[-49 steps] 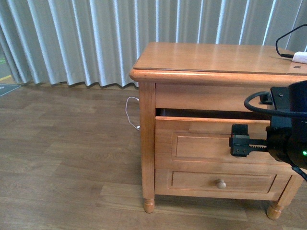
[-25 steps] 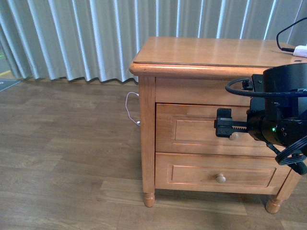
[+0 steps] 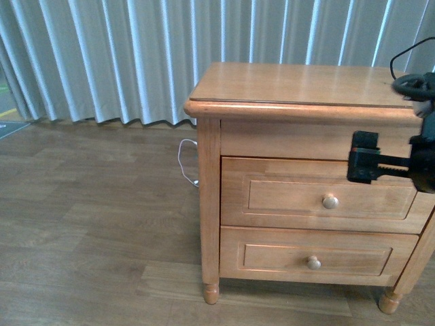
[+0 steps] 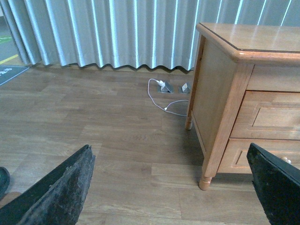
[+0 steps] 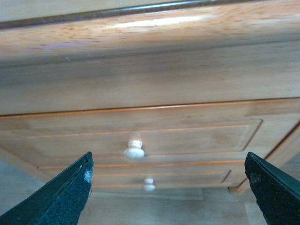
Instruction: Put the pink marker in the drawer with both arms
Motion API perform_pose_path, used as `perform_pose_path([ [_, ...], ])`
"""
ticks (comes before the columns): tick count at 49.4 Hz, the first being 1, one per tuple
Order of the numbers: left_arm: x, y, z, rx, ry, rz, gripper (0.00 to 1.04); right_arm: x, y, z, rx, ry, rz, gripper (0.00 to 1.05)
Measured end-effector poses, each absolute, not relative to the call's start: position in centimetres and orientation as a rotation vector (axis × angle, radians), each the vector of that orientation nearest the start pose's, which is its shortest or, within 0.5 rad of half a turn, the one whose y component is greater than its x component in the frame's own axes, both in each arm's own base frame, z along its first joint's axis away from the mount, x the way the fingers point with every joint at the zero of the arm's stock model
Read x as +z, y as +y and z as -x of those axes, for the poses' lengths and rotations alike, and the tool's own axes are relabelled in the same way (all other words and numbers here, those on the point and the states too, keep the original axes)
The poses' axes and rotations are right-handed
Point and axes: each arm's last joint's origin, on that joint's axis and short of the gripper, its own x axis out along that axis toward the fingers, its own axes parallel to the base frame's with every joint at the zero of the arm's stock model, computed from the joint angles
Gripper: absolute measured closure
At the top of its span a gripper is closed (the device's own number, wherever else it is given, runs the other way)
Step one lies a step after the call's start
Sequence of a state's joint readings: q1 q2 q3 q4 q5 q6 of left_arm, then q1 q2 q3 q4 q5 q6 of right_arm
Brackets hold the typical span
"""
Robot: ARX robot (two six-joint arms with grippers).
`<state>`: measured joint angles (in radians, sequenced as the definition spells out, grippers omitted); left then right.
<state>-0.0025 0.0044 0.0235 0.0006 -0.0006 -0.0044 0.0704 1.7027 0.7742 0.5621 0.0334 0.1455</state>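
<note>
No pink marker shows in any of the three views, so where it lies cannot be told. The drawer [image 3: 319, 197] sits flush and closed in the wooden nightstand [image 3: 299, 85], its small round knob [image 3: 330, 201] bare and untouched; what it holds is hidden behind the front panel. Below it the lower drawer [image 3: 316, 259] is shut as well.

The right gripper [image 3: 362, 166] hangs in front of the cabinet just above and to the right of the knob, apart from it, with most of the arm cut off by the frame's right edge. Its wrist view shows both black fingers [image 5: 61, 197] spread wide at the corners, nothing between them, and the knob [image 5: 134, 151] blurred in the gap. The left gripper [image 4: 173, 187] is likewise spread wide and empty, over the wood floor [image 4: 93, 122] beside the nightstand. A white cable [image 4: 161, 96] loops on the floor near the curtain [image 4: 117, 33]. A black cable [image 3: 408, 58] on the top is only partly in frame.
</note>
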Motion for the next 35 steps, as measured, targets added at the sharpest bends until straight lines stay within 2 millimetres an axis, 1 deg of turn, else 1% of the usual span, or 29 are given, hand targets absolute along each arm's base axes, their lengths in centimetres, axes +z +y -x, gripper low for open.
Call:
perform_pose_path([
  [1,17.1,0.0,-9.6,-0.002,-0.02,0.004,0.06,17.7,1.9,-32.9,0.017,0.369,-0.128,0.09],
  [3,17.1,0.0,-9.6,-0.002,-0.02,0.004,0.06,18.7,1.4,-31.5,0.029,0.366,-0.13,0.09],
  [4,17.1,0.0,-9.6,-0.002,-0.02,0.004,0.06,19.0,1.3,-31.2,0.031,0.363,-0.132,0.09],
  [9,17.1,0.0,-9.6,-0.002,-0.02,0.004,0.06,21.8,0.1,-27.9,0.058,0.332,-0.139,0.09],
  [10,17.1,0.0,-9.6,-0.002,-0.02,0.004,0.06,22.1,0.0,-27.6,0.06,0.327,-0.14,0.09],
  [12,17.1,0.0,-9.6,-0.002,-0.02,0.004,0.06,23.8,-0.6,-25.6,0.071,0.305,-0.145,0.09],
  [15,17.1,0.0,-9.6,-0.002,-0.02,0.004,0.06,25.4,-1.0,-23.6,0.078,0.287,-0.151,0.09],
  [19,17.1,0.0,-9.6,-0.002,-0.02,0.004,0.06,26.9,-1.6,-21.0,0.08,0.282,-0.161,0.09],
  [20,17.1,0.0,-9.6,-0.002,-0.02,0.004,0.06,27.3,-1.8,-20.1,0.079,0.284,-0.166,0.09],
  [22,17.1,0.0,-9.6,-0.002,-0.02,0.004,0.06,27.7,-2.1,-18.8,0.081,0.278,-0.176,0.09],
  [25,17.1,0.0,-9.6,-0.002,-0.02,0.004,0.06,28.3,-2.3,-18.0,0.066,0.251,-0.178,0.09],
  [32,17.1,0.0,-9.6,-0.002,-0.02,0.004,0.06,28.0,-2.3,-18.1,0.07,0.263,-0.182,0.09],
  [33,17.1,0.0,-9.6,-0.002,-0.02,0.004,0.06,27.8,-2.3,-18.1,0.047,0.218,-0.155,0.13],
  [35,17.1,0.0,-9.6,-0.002,-0.02,0.004,0.06,27.1,-2.2,-17.7,-0.004,0.089,-0.079,0.23],
])
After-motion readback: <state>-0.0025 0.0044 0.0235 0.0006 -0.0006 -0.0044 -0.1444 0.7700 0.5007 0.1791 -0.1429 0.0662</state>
